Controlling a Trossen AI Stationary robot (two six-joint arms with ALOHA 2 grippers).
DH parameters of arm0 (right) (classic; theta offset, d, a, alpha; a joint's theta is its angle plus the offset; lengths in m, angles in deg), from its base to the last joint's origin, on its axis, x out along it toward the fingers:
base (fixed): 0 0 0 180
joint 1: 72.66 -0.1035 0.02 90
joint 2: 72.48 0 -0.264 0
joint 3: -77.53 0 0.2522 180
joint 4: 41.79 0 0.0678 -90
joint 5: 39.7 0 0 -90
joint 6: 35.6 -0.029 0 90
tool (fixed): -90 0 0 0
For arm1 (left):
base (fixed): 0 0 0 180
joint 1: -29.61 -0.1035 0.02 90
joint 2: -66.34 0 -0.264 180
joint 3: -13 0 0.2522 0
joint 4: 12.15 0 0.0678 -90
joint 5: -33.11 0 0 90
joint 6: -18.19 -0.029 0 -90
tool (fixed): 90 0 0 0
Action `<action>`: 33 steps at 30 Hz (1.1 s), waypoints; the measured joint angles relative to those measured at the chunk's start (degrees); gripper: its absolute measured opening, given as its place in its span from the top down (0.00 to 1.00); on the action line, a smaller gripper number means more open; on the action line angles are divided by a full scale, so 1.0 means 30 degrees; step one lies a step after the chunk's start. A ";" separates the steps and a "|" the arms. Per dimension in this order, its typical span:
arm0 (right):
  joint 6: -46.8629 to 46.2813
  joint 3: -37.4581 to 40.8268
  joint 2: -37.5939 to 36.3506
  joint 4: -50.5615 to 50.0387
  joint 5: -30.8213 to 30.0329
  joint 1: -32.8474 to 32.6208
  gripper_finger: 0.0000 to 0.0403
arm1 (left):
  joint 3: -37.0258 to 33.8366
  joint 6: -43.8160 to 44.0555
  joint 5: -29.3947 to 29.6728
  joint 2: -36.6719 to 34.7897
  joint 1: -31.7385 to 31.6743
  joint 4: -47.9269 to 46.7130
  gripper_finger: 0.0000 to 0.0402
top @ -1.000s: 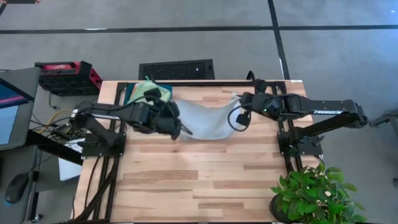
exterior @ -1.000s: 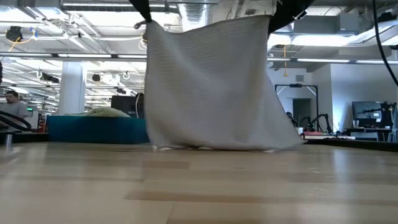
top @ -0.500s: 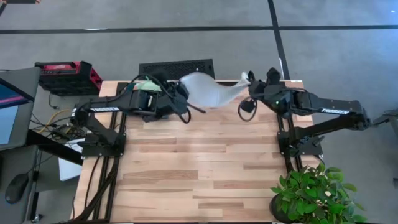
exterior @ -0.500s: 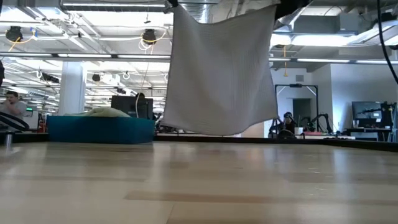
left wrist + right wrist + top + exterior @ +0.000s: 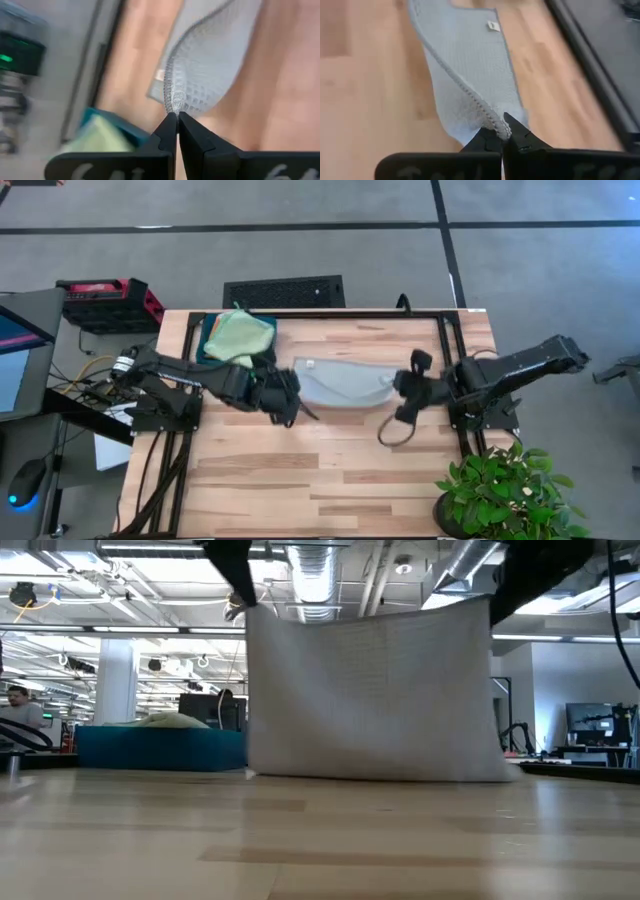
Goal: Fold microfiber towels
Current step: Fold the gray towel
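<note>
1. While clamped on pale grey towel [image 5: 343,385] corners, left gripper [image 5: 287,397] & right gripper [image 5: 408,392] hold it stretched mid-table, lower edge touching wood.
2. Teal tray [image 5: 207,332] w/ light green towel [image 5: 240,335] sits beyond left arm.
3. Low view: towel blocks room behind; grippers cut off.

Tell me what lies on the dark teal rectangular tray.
A light green cloth lies on the dark teal rectangular tray, covering most of it. Whether other cloths lie beneath it cannot be seen.

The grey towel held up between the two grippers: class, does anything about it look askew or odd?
Nothing stands out. The grey towel hangs fairly level between the left gripper and right gripper, each shut on a top corner, its lower edge reaching the table.
</note>
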 joint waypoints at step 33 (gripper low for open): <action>-1.2952 0.2160 0.8185 -0.0127 0.1621 -0.5851 0.97 | -0.8148 0.8124 -0.4308 0.0648 0.3191 0.9213 1.00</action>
